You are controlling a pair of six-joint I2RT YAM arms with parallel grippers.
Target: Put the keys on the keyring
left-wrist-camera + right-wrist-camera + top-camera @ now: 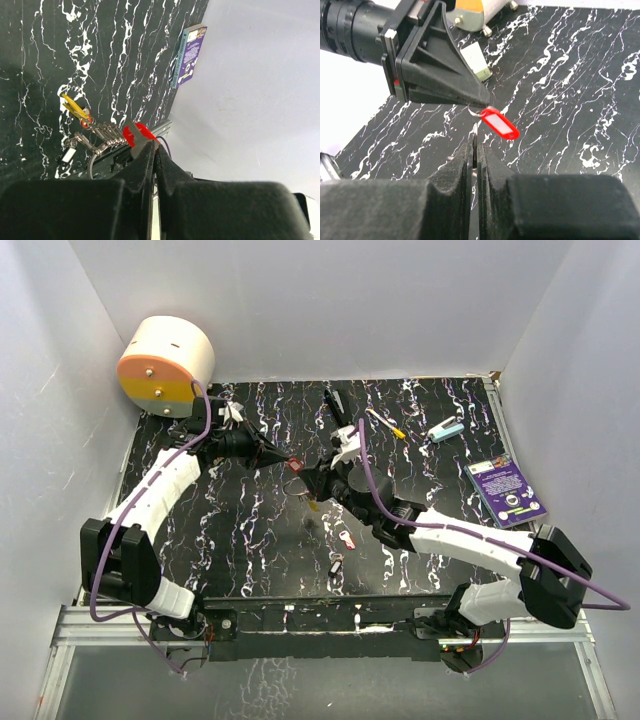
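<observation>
You are pinching the red key [497,125] in the closed left gripper [480,104], just beside the right gripper [475,146], which is clamping the keyring [475,132] edge-on. The pink key [347,537] and black key [335,567] are lying near that gripper.

Keyring [475,112] — partly behind right claw

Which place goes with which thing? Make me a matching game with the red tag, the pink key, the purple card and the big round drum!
Things:
1. red tag
2. pink key
3. purple card
4. round drum

Places:
A. far left corner
B. pinched in the left gripper
C. at the right edge of the table
D. lying flat near the front middle

Pairs: 1-B, 2-D, 3-C, 4-A
</observation>
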